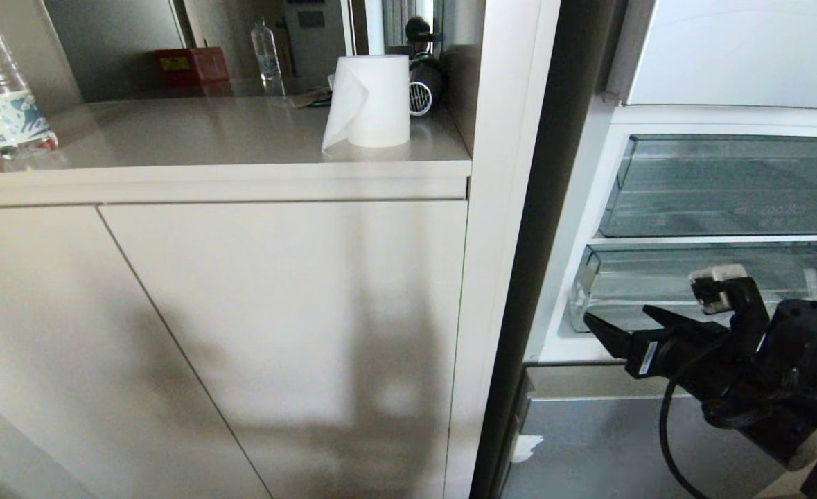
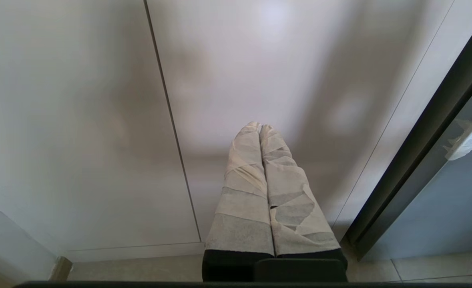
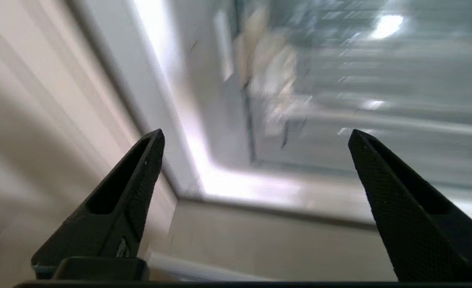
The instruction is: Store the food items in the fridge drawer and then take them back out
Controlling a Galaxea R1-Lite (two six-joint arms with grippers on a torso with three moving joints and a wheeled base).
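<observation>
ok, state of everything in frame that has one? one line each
right gripper: open, empty, at the front of the fridge drawer
left gripper: shut, empty, facing the cabinet door
fridge drawer: pushed in, no food seen inside
coolBox drawer: pushed in, looks empty
cabinet door: closed
paper towel roll: upright on the counter, loose end hanging
water bottle: upright on the counter

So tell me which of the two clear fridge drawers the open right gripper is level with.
The lower drawer, the one with white tape on its front corner. The right gripper hangs open before it; the "coolBox" drawer sits above.
</observation>
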